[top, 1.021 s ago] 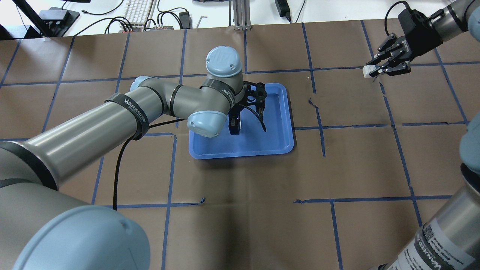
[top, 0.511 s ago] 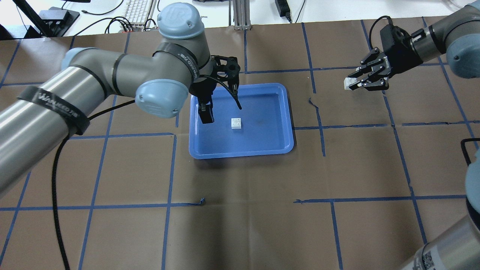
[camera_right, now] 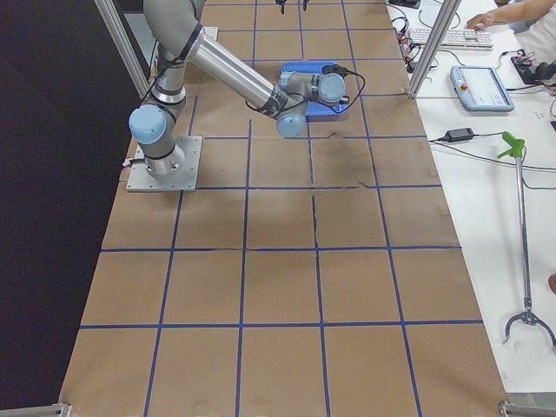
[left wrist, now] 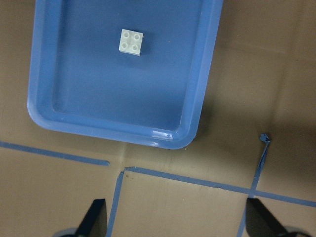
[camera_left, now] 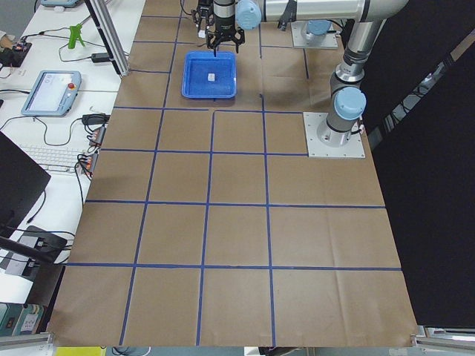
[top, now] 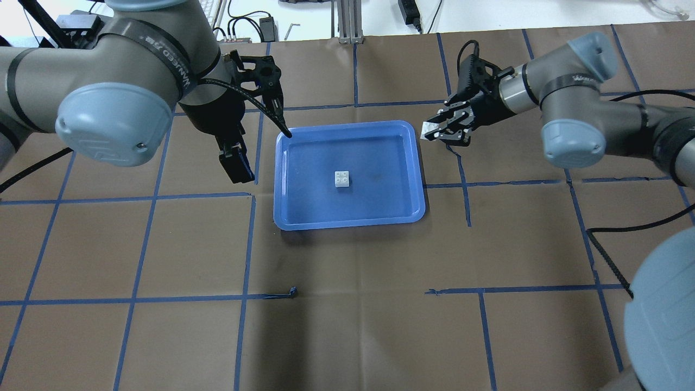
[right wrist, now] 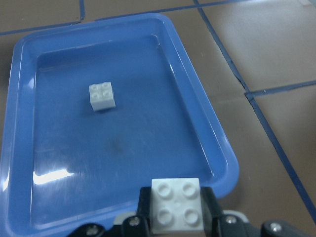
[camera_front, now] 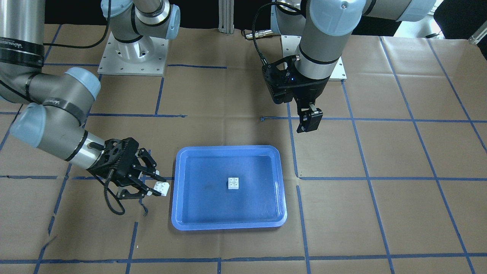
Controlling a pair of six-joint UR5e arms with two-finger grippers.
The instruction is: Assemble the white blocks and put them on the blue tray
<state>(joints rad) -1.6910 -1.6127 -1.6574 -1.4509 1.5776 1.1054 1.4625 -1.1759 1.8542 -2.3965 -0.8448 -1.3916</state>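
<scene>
Brown papered table (top: 347, 326) carries the blue tray (top: 415, 163), one white block (top: 342, 178) at its middle. Right gripper (camera_front: 156, 187) clamps the other block (right wrist: 176, 205) just beside the rim. Left gripper (left wrist: 177, 219) gapes empty, its fingers (left wrist: 96, 219) partly cropped.

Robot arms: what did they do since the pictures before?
The left fingers pulled back off the blue tray and now hang open beside it, on its left in the overhead view. The right fingers carried their white block from far right up to the tray's edge, still shut on it. The other white block stayed in the middle of the tray, which has not moved.
</scene>
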